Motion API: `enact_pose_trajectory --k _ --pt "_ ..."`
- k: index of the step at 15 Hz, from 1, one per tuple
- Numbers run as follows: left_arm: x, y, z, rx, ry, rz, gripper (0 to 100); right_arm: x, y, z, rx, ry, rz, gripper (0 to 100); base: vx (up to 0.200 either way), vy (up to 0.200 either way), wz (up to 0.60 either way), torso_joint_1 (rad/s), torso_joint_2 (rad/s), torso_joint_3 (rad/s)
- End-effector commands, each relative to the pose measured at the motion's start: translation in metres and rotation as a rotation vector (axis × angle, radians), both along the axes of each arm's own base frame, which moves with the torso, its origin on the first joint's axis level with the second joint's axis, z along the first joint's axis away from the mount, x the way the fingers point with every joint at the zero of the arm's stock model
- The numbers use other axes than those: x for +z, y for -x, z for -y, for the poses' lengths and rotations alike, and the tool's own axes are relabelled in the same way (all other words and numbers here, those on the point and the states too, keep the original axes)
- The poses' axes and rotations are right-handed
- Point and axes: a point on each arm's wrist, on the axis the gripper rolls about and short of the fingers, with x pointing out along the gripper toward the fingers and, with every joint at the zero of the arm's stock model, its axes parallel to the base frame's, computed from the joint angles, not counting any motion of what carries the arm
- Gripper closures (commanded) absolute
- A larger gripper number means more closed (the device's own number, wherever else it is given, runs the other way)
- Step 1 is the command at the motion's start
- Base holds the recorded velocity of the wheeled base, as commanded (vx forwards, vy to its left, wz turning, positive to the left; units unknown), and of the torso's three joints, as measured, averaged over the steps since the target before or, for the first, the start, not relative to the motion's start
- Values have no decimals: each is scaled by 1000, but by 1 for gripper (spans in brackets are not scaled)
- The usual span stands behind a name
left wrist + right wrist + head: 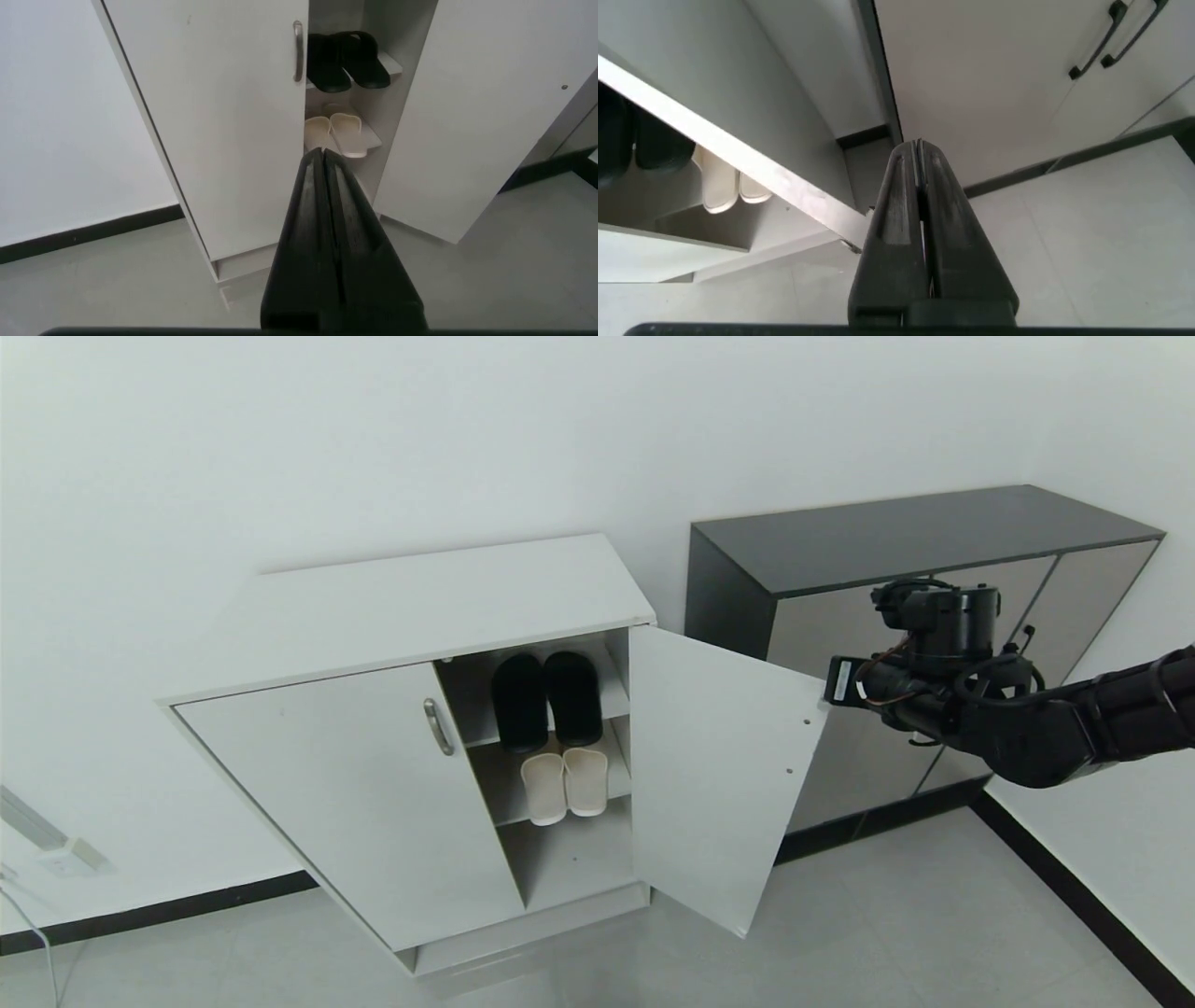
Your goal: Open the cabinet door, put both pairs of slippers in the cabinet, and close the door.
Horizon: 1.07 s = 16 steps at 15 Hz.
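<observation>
A plain white wall (280, 448) and a pale grey tiled floor (887, 915), joined by a black skirting strip (168, 905), frame the scene before you. Against the wall stands the white cabinet (429, 593), a low two-door unit with a flat top. Its left door (355, 803) is shut and carries a short curved metal handle (438, 726) near its inner edge. Its right door (719, 775) is swung wide open towards you, so you can see the shelves behind it.

On the upper shelf you find the black slippers (546, 700), side by side with their heels pointing outward. On the shelf below sit the white slippers (565, 784), smaller and cream-tinted, also paired and overhanging the shelf edge slightly. Both pairs are inside the cabinet.

To the right stands a dark cabinet (915, 532) with a black top and grey fronts.

Your right gripper (836, 681) is just beside the free outer edge of the open door; whether it touches cannot be told. Its fingers are pressed together, with only a thin seam between them. Your left gripper (322, 154) is held in front of the cabinet, well apart from it, its fingers likewise pressed together and gripping nothing.
</observation>
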Motion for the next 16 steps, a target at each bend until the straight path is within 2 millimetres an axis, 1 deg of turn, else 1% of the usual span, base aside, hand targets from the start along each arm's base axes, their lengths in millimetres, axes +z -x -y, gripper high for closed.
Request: enact_pose_trajectory --k 1,4,7,9,11,12,13,14,15,16 --pt "0 0 0 0 0 1 100 0 1 -1 4 0 0 100 0 0 0 0 0 0" --pt "0 0 0 0 0 1 100 -1 8 -4 27 4 -11 100 0 0 0 0 0 0" --pt "0 0 0 0 0 -1 100 1 23 -12 66 10 -18 100 0 0 0 0 0 0" --pt "0 0 0 -2 0 -1 100 2 36 -19 105 37 -24 100 0 0 0 0 0 0" --pt "0 0 0 -2 0 -1 100 5 55 -28 156 59 -21 100 0 0 0 0 0 0" --pt "0 0 0 -2 0 -1 100 6 60 -30 166 62 -20 100 0 0 0 0 0 0" --pt "0 0 0 -2 0 -1 100 8 72 -35 198 67 -18 100 0 0 0 0 0 0" --pt "0 0 0 -2 0 -1 100 9 80 -40 223 68 -19 100 0 0 0 0 0 0" --pt "0 0 0 -2 0 -1 100 9 85 -43 236 68 -20 100 0 0 0 0 0 0" --pt "0 0 0 -2 0 -1 100 7 98 -53 287 73 -28 100 0 0 0 0 0 0"
